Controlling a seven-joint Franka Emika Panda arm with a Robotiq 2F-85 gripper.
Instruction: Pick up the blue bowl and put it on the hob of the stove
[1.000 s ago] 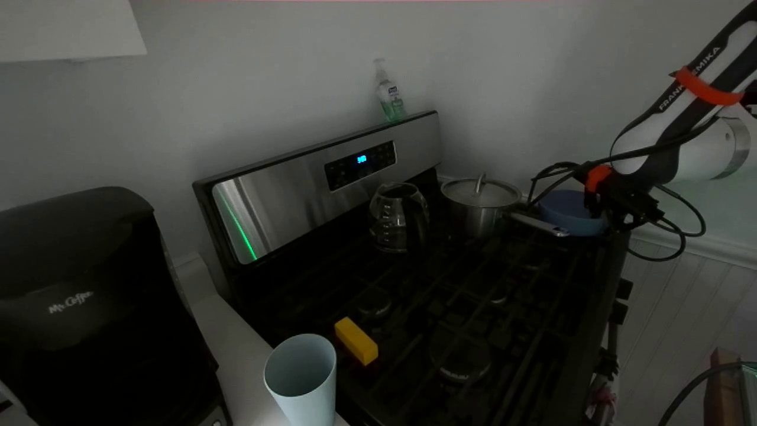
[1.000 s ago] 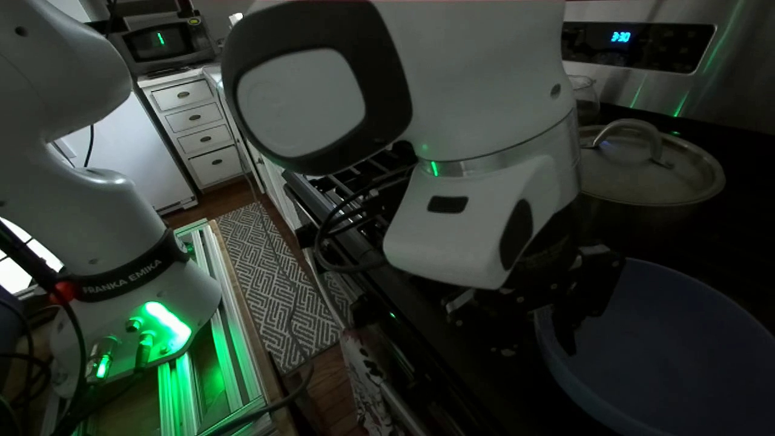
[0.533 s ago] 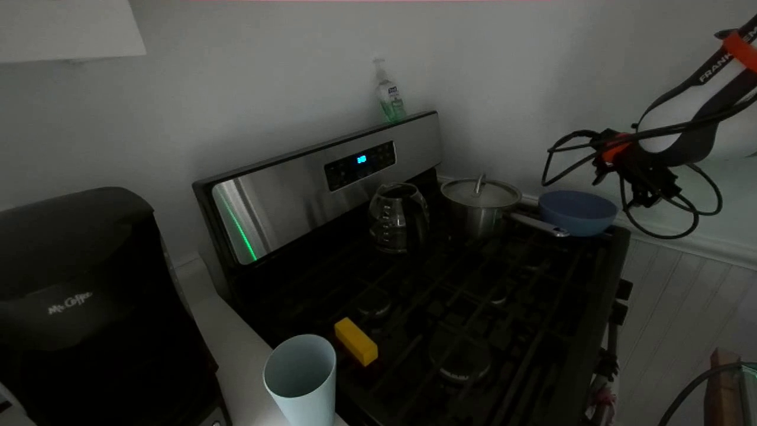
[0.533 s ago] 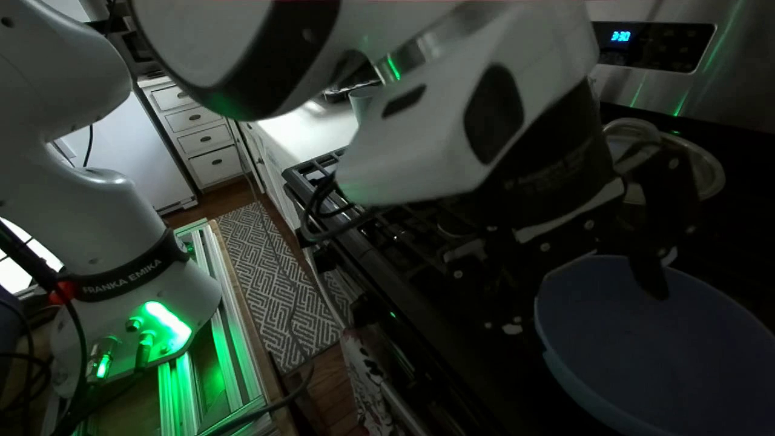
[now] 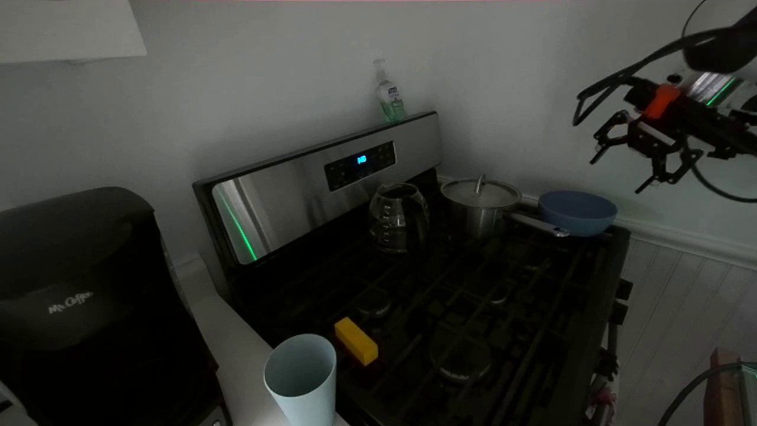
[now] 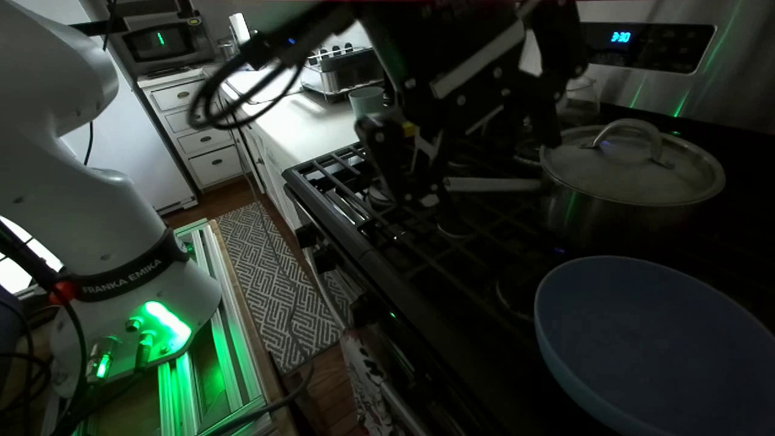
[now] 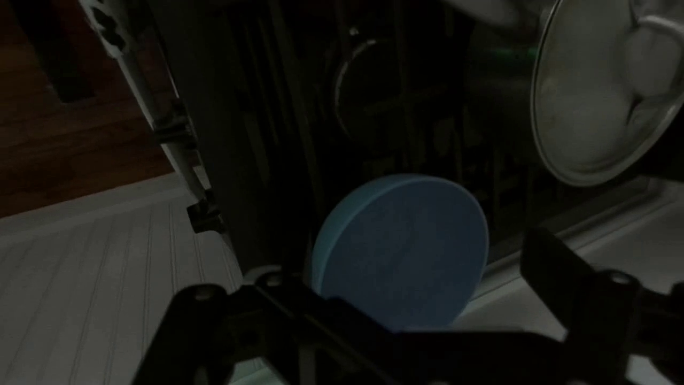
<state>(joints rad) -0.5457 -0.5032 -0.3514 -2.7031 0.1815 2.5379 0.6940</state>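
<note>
The blue bowl [image 5: 578, 213] sits upright on the corner of the stove's hob [image 5: 502, 331] nearest the wall, just past the steel pot's handle. It shows large in an exterior view [image 6: 654, 345] and appears empty. My gripper [image 5: 616, 176] hangs in the air above the bowl, tilted, fingers spread wide and apart from it. Nothing is between the fingers. In the wrist view the bowl [image 7: 406, 251] lies beyond the open jaws, its lower edge hidden behind the dark gripper parts.
A lidded steel pot [image 5: 482, 207] stands beside the bowl, its long handle reaching out over the grates. A glass carafe [image 5: 397, 216] and a yellow block [image 5: 356, 342] are also on the stove. A pale cup [image 5: 301, 378] and a black coffee maker [image 5: 89, 307] stand alongside.
My gripper, at the bowl's rim a second ago, has opened, let go, risen and tilted away from it. The bowl stays in place on the stove.
</note>
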